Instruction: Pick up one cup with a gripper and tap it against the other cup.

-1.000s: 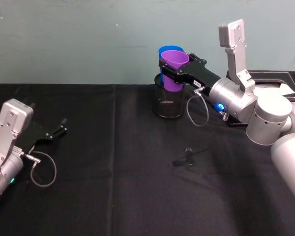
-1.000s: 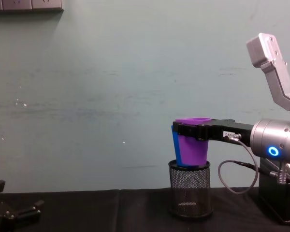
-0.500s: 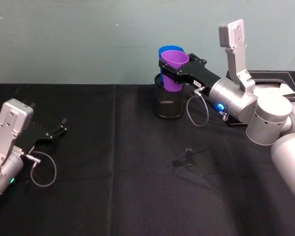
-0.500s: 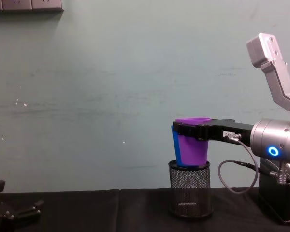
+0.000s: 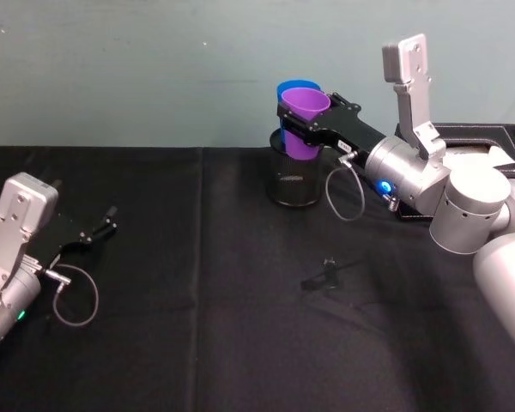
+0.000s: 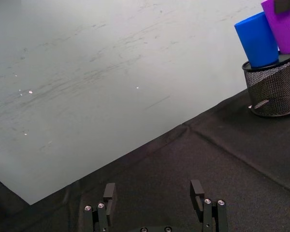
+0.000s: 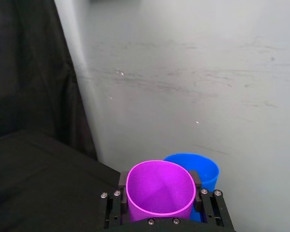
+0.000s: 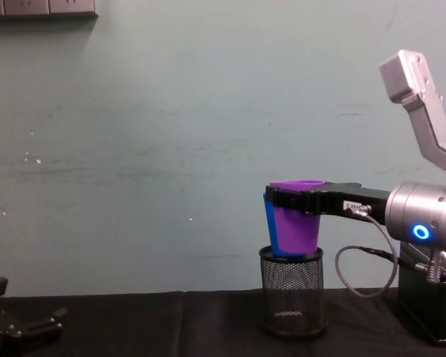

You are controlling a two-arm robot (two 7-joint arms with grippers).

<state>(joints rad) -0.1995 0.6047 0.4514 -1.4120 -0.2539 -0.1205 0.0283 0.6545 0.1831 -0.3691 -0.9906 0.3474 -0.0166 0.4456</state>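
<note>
Two cups stood together above the black wire-mesh pen holder (image 5: 293, 180) at the back of the desk (image 5: 240, 343), near the wall. The purple cup (image 5: 304, 122) stood upright, long axis vertical and its wider rim up, just in front of the blue cup (image 5: 288, 88); the two looked to be touching or very nearly so, though actual contact could not be made out. The blue cup, also upright, had its base at the pen holder's rim.

The right gripper (image 7: 157, 191) reached in level from the right, its fingers (image 7: 122, 181) closed on either side of the purple cup just under the rim, holding it up at the mouth of the holder.

The left gripper (image 6: 154, 195) sat low over the desk, well apart on the left, its fingers spread with nothing between them.
</note>
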